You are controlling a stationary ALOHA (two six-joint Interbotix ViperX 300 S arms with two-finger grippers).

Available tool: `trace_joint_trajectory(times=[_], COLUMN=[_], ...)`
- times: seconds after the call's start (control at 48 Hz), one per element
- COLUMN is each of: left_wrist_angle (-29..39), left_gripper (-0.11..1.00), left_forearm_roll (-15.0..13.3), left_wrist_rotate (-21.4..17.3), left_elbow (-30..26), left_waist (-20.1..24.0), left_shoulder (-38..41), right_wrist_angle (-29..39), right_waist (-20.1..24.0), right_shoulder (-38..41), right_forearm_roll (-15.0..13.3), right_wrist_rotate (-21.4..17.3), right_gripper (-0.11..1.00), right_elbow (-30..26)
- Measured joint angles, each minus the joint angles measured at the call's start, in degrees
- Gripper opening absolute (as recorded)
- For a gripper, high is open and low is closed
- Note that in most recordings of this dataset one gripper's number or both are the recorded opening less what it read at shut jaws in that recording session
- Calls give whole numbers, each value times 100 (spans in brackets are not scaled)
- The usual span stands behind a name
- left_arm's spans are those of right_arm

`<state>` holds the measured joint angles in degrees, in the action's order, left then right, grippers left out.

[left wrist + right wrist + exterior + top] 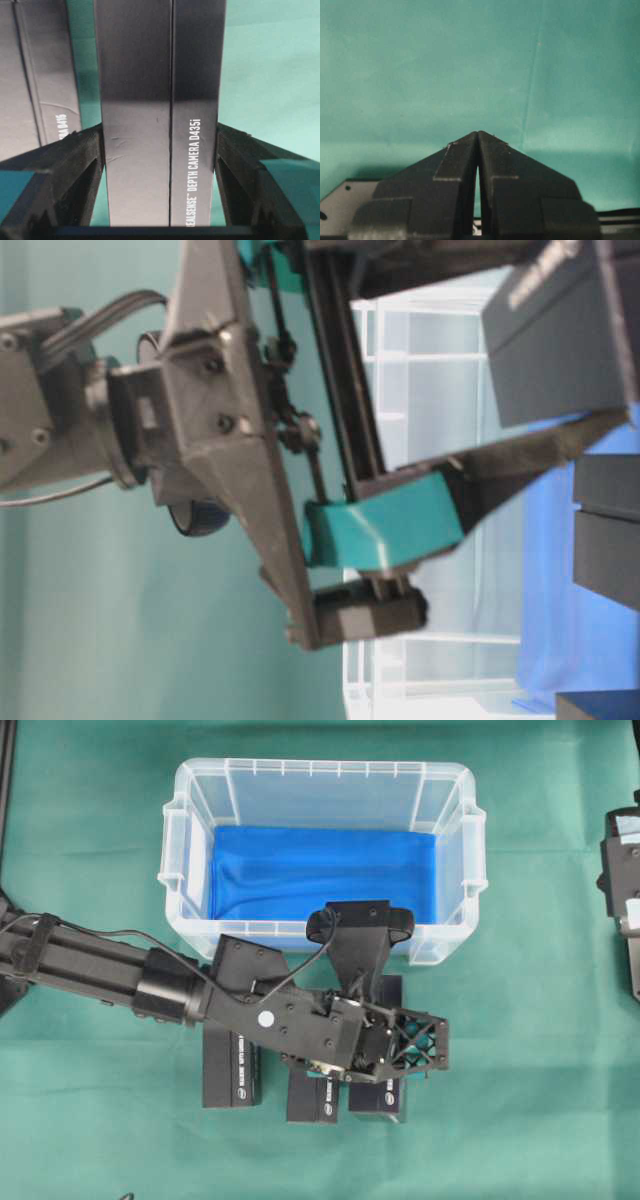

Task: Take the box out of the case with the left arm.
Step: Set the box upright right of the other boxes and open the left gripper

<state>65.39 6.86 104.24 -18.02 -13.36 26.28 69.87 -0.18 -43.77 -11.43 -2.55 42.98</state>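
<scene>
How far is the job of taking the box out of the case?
Nearly finished, it seems. The case holds only its blue cloth, and two black boxes lie on the green table in front of it. The left claw is closed on a third box, which it holds just above the table outside the case. What is left: lowering the box to the table, letting go and pulling back. The right claw is shut and idle.

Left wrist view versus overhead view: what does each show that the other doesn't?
Only the left wrist view shows the jaws closed on both sides of a black box and its white lettering, DEPTH CAMERA D435i. Only the overhead view shows the case, holding just its blue cloth, and three black boxes outside it under the left arm. Both show the gripped box, a neighbouring box and the green table cover.
</scene>
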Motion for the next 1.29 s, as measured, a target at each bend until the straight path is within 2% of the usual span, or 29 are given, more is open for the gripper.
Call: trace_joint_trajectory(times=[0.645, 0.853, 1.145, 1.291], left_wrist_angle=[-439, -483, -694, -712], left_gripper=[61, 61, 61, 93], left_forearm_roll=[-9, -220, -237, -220], left_wrist_rotate=[-44, -193, -264, -343], left_elbow=[308, 466, 501, 527], left_waist=[-18, -9, 18, 18], left_shoulder=[35, 26, 26, 26], right_wrist_angle=[-9, -9, -9, 0], right_waist=[0, 0, 0, 0], right_shoulder=[0, 0, 0, -9], right_forearm_roll=[0, 0, 0, 0], right_wrist_rotate=[0, 0, 0, 0], right_gripper=[3, 3, 3, 3], right_elbow=[0, 0, 0, -9])
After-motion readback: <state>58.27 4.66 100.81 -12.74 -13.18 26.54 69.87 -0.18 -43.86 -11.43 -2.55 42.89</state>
